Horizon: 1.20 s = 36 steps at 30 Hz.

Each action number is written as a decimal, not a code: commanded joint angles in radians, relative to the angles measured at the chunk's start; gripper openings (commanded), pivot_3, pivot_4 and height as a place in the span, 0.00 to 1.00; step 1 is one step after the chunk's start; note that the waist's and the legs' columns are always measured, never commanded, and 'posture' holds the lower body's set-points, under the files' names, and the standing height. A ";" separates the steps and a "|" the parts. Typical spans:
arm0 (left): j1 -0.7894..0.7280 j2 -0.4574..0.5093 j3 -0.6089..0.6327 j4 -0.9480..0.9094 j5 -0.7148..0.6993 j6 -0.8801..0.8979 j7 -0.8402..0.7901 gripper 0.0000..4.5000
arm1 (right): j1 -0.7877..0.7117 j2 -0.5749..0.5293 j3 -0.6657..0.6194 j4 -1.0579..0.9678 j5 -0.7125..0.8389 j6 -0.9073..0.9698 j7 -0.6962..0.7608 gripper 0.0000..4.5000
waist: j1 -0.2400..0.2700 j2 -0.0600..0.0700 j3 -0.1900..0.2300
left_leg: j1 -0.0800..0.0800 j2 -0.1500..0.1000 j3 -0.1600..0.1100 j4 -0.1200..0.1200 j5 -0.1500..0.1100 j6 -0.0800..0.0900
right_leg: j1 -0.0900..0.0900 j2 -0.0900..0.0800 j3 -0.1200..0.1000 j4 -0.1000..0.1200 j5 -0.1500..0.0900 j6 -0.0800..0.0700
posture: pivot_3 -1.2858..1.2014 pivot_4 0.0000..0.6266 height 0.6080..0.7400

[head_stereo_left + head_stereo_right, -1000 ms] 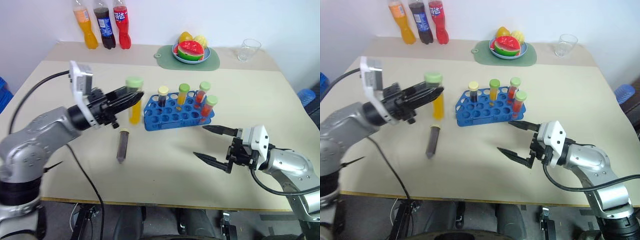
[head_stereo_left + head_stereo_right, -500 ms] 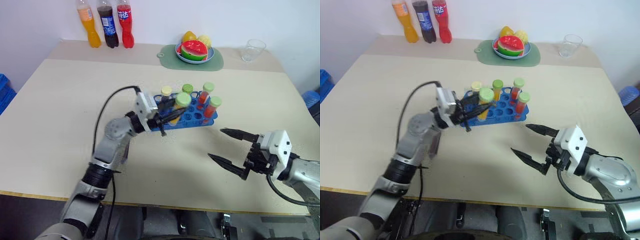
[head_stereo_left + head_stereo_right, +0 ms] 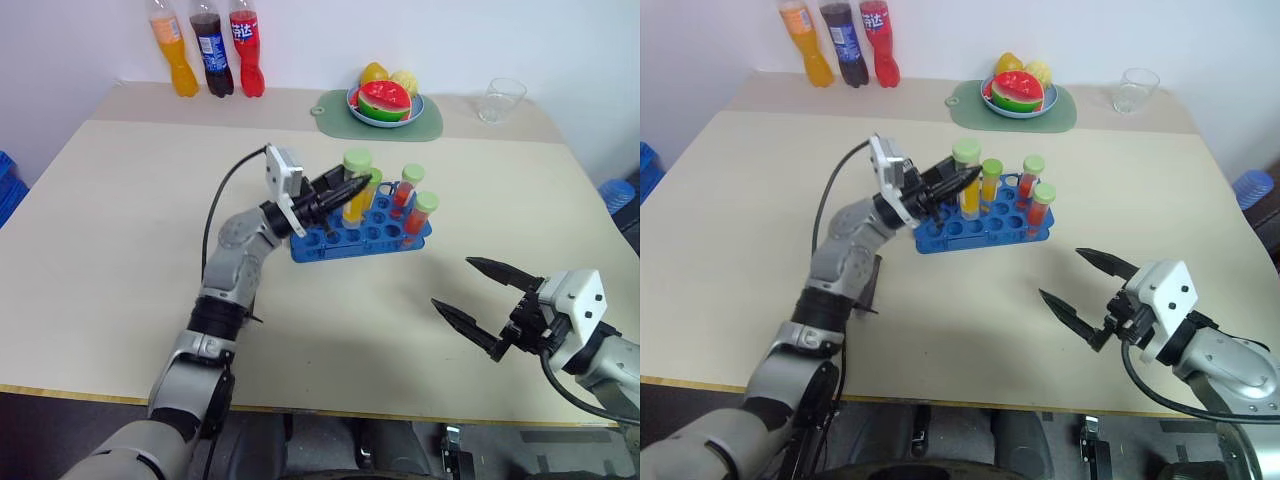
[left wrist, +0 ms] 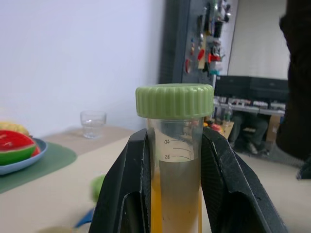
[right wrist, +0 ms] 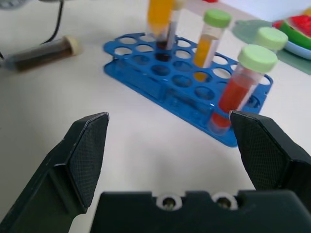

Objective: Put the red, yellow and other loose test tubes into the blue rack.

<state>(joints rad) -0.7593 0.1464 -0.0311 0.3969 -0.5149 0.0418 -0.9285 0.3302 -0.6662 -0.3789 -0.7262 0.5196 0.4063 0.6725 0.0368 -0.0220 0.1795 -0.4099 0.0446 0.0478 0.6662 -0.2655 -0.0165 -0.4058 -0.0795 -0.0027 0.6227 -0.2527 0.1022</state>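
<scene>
My left claw [image 3: 352, 186] pinches the yellow tube [image 3: 355, 196] upright over the blue rack [image 3: 360, 231]. My right claw [image 3: 478, 300] hangs spread above the surface [image 3: 100, 220]. The dark tube [image 5: 43, 52] lies beside the rack.

Bright, even indoor light, soft shadows; wrist-view backgrounds slightly blurred

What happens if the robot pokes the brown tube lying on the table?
It would probably roll: the brown tube is round and lies on its side on the flat table. Its slightly wider cap might make it curve. It looks stiff, so it likely won't bend.
</scene>
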 commanded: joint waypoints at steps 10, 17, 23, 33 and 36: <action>-0.247 -0.053 0.048 0.322 0.040 -0.020 -0.174 0.18 | -0.038 0.189 0.215 0.022 -0.225 -0.131 -0.186 0.98 | 0.000 -0.001 0.000 | -0.001 -0.001 0.000 0.000 0.000 0.000 | 0.000 0.000 -0.001 -0.001 0.000 0.000 | 0.52 0.24 1.00; -0.263 -0.088 0.034 0.389 0.115 -0.077 -0.205 0.18 | -0.023 0.218 0.240 0.011 -0.271 -0.151 -0.219 0.98 | -0.001 -0.001 0.000 | -0.001 0.000 0.000 0.000 0.000 0.000 | 0.000 0.000 0.000 -0.001 0.000 0.000 | 0.52 0.24 1.00; -0.242 -0.134 0.013 0.424 0.186 -0.158 -0.181 0.18 | -0.014 0.217 0.235 -0.002 -0.273 -0.145 -0.226 0.98 | 0.001 -0.001 0.000 | -0.001 0.000 0.000 0.000 0.000 0.000 | 0.000 0.000 0.000 -0.002 0.000 0.000 | 0.52 0.24 1.00; -0.217 -0.152 -0.034 0.494 0.313 -0.290 -0.123 0.18 | 0.055 0.201 0.202 -0.021 -0.260 -0.135 -0.210 0.98 | 0.001 0.000 0.000 | -0.001 0.000 0.000 0.000 0.000 0.000 | -0.001 0.000 0.000 -0.001 0.000 0.000 | 0.52 0.24 1.00; -0.215 -0.148 -0.034 0.515 0.329 -0.319 -0.110 0.18 | 0.070 0.200 0.189 -0.029 -0.255 -0.136 -0.207 0.98 | 0.001 -0.001 0.000 | -0.001 0.000 0.000 0.000 0.000 0.001 | 0.000 0.000 0.000 -0.001 0.000 0.000 | 0.52 0.24 1.00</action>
<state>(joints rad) -0.9711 -0.0014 -0.0579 0.9014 -0.2061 -0.2585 -1.0468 0.3968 -0.4566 -0.1671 -0.7061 0.2532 0.2791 0.4615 0.0375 -0.0225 0.1795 -0.4111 0.0444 0.0476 0.6660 -0.2658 -0.0159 -0.4062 -0.0796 -0.0032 0.6212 -0.2528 0.1022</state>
